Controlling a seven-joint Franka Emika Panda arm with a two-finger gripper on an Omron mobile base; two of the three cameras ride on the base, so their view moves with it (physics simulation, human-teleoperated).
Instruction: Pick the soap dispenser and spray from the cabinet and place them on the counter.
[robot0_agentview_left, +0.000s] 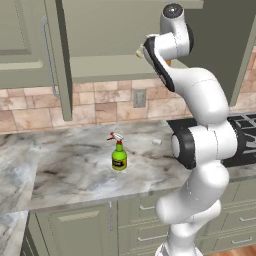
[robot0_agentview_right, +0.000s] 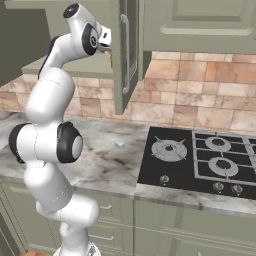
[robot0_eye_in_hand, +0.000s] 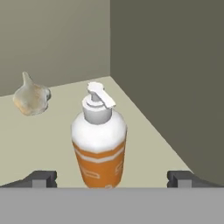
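Note:
The soap dispenser (robot0_eye_in_hand: 99, 144), an orange bottle with a white pump top, stands upright on the cabinet (robot0_agentview_left: 107, 67) shelf. My gripper (robot0_eye_in_hand: 111, 179) is open, one fingertip on each side of the bottle's base and neither touching it. The spray (robot0_agentview_left: 119, 155), a green bottle with a red-and-white trigger, stands upright on the marble counter (robot0_agentview_left: 70, 167) below, well clear of the arm. In the right base view my hand reaches into the cabinet beside its open door (robot0_agentview_right: 127, 55), and a sliver of the orange soap dispenser (robot0_agentview_right: 111, 61) shows there.
A garlic bulb (robot0_eye_in_hand: 31, 98) lies on the shelf behind and to the left of the bottle. The cabinet's side wall (robot0_eye_in_hand: 175, 87) is close on the right. A black stovetop (robot0_agentview_right: 200, 155) adjoins the counter, and a small white object (robot0_agentview_left: 157, 141) lies near it.

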